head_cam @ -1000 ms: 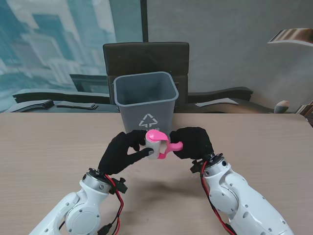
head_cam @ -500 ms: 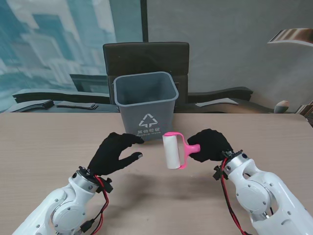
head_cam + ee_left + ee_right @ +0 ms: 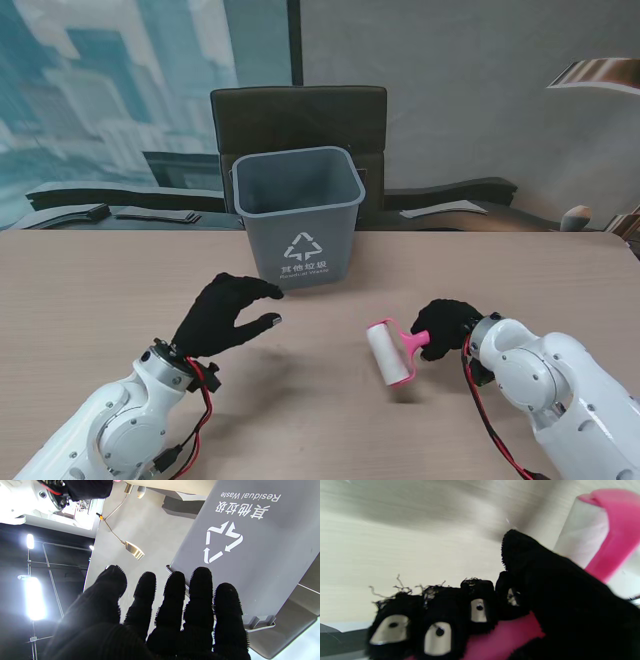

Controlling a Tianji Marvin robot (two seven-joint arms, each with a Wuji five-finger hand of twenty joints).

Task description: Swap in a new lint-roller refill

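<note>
- Wooden table [image 3: 90, 290] fills the lower half of the stand view; dark chair [image 3: 298, 112] stands behind its far edge.
- Grey bin [image 3: 298, 215] w/ white recycling mark sits upright on the table, centre, far from me. In the left wrist view its labelled wall [image 3: 252, 555] fills much of the pic.
- Left hand [image 3: 222, 315], black glove, hovers over the table to the left of & nearer to me than the bin. It's released: fingers [image 3: 175, 597] spread apart, holding nothing.
- Right hand [image 3: 447, 327], black glove, is on the right side, low near the table. It grasps the pink handle [image 3: 502, 640] of the lint roller; fingers curled round it.
- Lint roller [image 3: 388, 351]: white roll on pink frame, sticks out left from the right hand, well apart from the bin. Can't tell if it touches the table.
</note>
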